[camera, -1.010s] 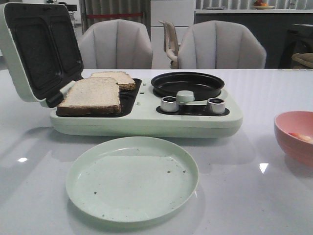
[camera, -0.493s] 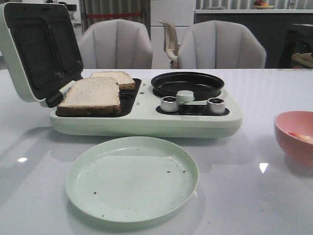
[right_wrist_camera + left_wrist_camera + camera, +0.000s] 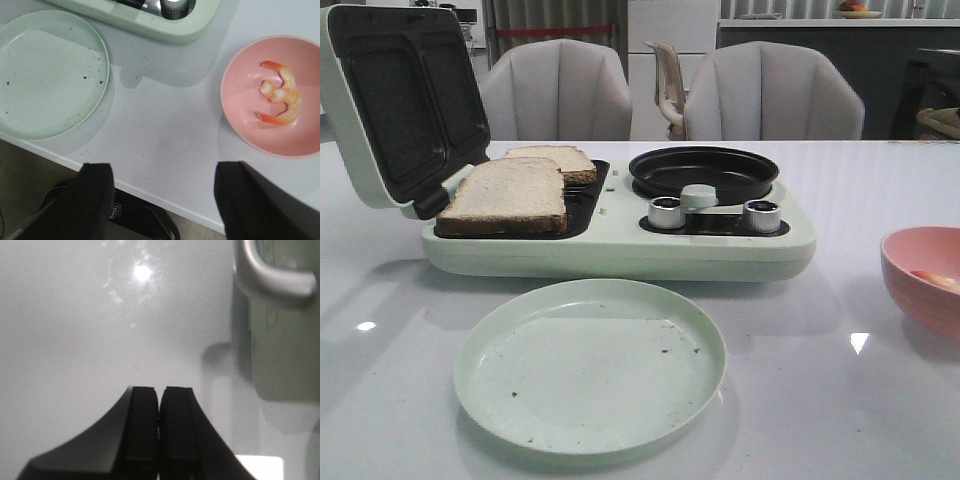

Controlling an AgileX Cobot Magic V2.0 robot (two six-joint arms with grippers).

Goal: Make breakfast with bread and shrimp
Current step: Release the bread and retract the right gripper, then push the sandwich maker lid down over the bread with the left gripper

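Seemingly shrimp (image 3: pixel 280 97) beyond right claw (image 3: pixel 162 200)

front table: plate (image 3: pixel 590 365) | right: pink bowl (image 3: pixel 925 280) | bread (image 3: pixel 508 195) uncovered

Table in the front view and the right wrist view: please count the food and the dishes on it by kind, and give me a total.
Bread slices: 2, both lying on the open sandwich maker
Shrimp: 2, in the pink bowl
Pink bowl: 1
Pale green plate: 1, holding only crumbs
Black round pan: 1, on the same appliance
Total: 7
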